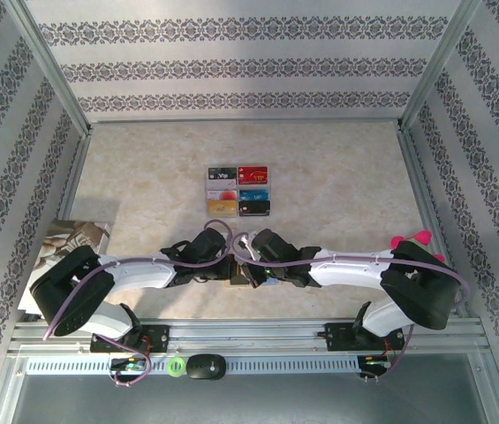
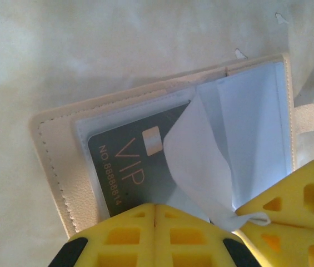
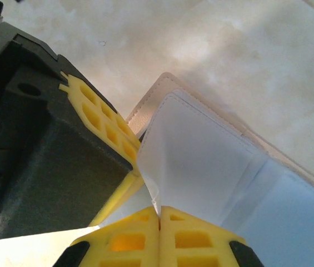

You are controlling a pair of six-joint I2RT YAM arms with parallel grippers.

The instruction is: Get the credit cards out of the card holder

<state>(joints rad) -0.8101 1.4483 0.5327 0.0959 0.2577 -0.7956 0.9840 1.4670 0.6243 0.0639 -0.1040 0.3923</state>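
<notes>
Your two arms reach inward across the lower half of the top view and meet at its centre, wrists close together and tipped down. The left gripper (image 2: 154, 210) is closed, yellow jaws pressed flush. The right gripper (image 3: 159, 212) is closed too — pinching an inner flap of the card holder (image 3: 201, 150).

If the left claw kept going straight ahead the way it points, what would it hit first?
The grey VIP card inside the open card holder, right at the left gripper's tips, probably already touching.
</notes>
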